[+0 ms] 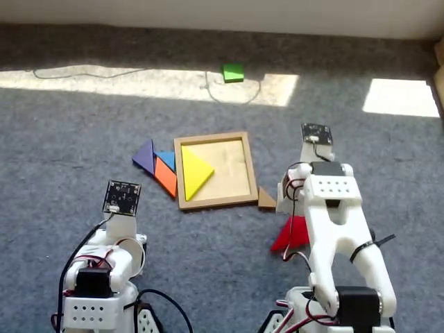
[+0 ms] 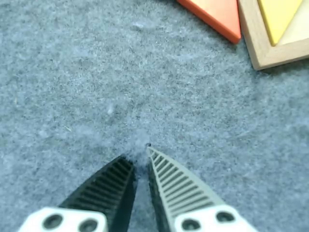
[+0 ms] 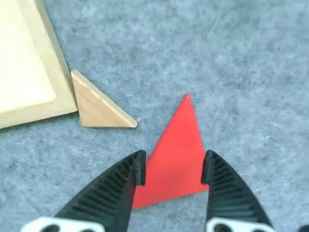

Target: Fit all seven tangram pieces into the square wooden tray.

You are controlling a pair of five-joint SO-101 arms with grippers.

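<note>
I work over a grey carpet (image 1: 83, 139) with a short, fuzzy pile. At its far side a thin dark cable (image 1: 76, 72) trails across the floor and curls into a loop. Bright sunlight patches (image 1: 395, 97) fall there too, below a pale wall (image 1: 208, 14).

We see a smooth, pale wooden tray (image 1: 212, 202) on rough, fuzzy grey carpet (image 2: 72, 72). The red triangle (image 3: 176, 154) looks smooth and matt; the right gripper (image 3: 174, 166) has ribbed black plastic jaws.
</note>
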